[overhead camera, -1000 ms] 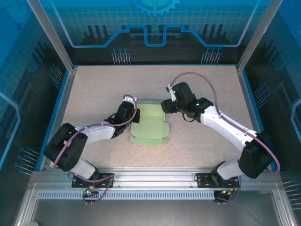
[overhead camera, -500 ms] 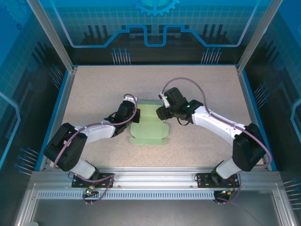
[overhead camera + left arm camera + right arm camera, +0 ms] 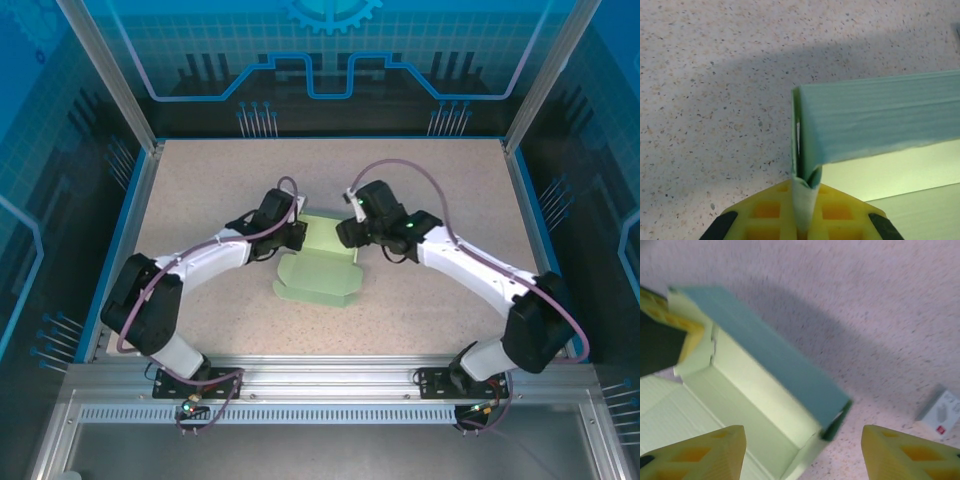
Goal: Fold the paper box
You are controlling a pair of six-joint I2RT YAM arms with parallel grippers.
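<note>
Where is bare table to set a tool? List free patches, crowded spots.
Free: the far strip of the speckled beige table beyond the pale mint-green paperboard box, and the near strip between it and the arm bases. Crowded: centre, where the left gripper pinches the box and the open right gripper hovers.

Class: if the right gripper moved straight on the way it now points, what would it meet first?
Most likely the paper box: its raised wall stands straight ahead of the open right gripper, though depth is hard to judge.
</note>
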